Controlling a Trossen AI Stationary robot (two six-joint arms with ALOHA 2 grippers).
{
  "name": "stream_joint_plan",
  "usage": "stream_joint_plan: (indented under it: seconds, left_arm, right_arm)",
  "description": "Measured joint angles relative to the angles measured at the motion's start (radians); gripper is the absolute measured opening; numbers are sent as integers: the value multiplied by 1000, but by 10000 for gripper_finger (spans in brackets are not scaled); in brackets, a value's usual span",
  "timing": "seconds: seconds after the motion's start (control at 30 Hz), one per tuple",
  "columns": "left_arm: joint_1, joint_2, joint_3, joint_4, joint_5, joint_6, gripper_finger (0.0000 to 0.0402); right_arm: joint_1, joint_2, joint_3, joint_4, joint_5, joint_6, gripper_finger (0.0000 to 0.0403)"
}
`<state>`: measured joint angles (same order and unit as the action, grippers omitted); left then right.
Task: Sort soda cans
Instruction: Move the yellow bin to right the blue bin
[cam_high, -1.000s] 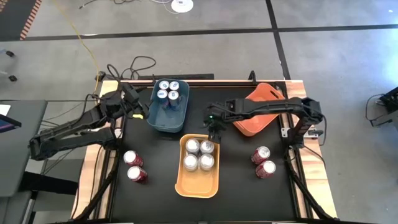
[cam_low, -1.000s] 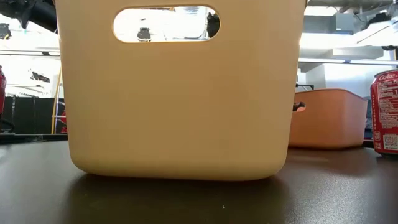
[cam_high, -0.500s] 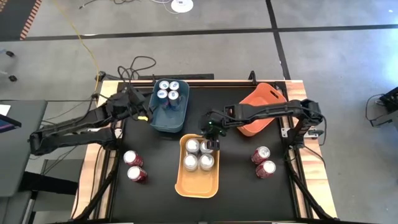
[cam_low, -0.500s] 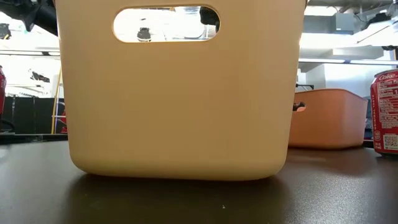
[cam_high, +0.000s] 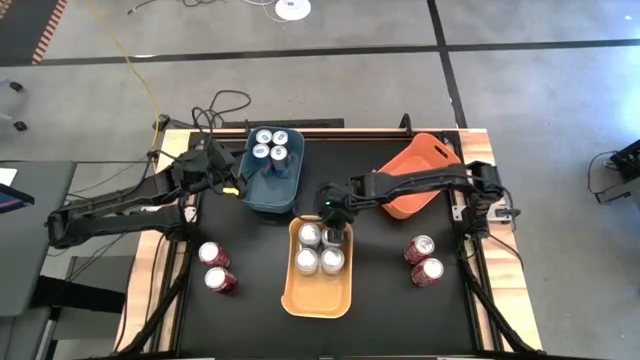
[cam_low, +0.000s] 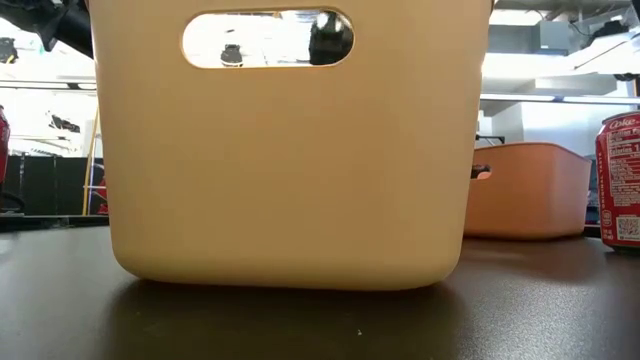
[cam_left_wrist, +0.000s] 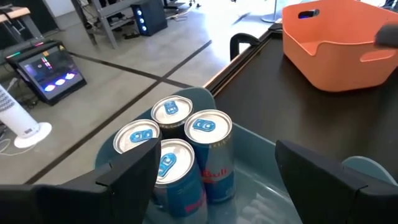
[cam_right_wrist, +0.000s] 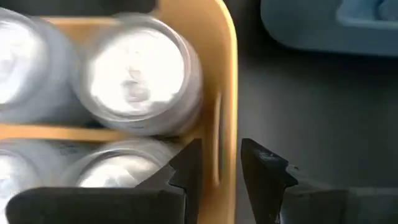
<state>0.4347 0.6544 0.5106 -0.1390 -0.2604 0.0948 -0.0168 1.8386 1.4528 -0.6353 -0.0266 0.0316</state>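
Observation:
The yellow-orange bin (cam_high: 322, 290) holds several silver soda cans (cam_high: 320, 248). My right gripper (cam_high: 336, 224) is at the bin's far end, open by a narrow gap. One finger (cam_right_wrist: 185, 167) is on the cans' side of the far wall (cam_right_wrist: 219, 134), the other (cam_right_wrist: 266, 169) outside it. The teal bin (cam_high: 268, 190) holds several dark blue cans (cam_left_wrist: 186, 140). My left gripper (cam_left_wrist: 230, 186) hovers open at that bin's left side. Two red cans (cam_high: 216, 267) stand at the near left and two red cans (cam_high: 424, 260) at the near right. My right gripper comes slanting down from the table's right, its fingers astride the yellow-orange bin's far wall (cam_right_wrist: 221, 74). Whether either finger touches the wall cannot be told.
The orange bin (cam_high: 415, 178) stands at the far right under my right arm. Bare black tabletop lies between the bins and the red cans. In the low view the yellow-orange bin (cam_low: 290, 160) fills the front, with a red can (cam_low: 620, 180) at the right.
My right gripper has moved down and toward the table's near-left, from the gap between the teal and orange bins to the yellow-orange bin's far wall. Through the bin's handle slot in the low view it now shows lower and larger.

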Motion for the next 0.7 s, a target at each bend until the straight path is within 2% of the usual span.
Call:
stream_joint_plan:
  seconds: [0.2, 0.53, 0.7]
  left_arm:
    - [0, 0, 0, 0, 0, 2, 313]
    - [0, 0, 0, 1, 0, 5, 313]
    - [0, 0, 0, 1, 0, 5, 313]
  right_arm:
    - [-14, -6, -1, 11, -1, -3, 113]
    - [-37, -7, -1, 14, -7, -34, 30]
    - [-56, -7, -1, 17, -12, -64, 13]
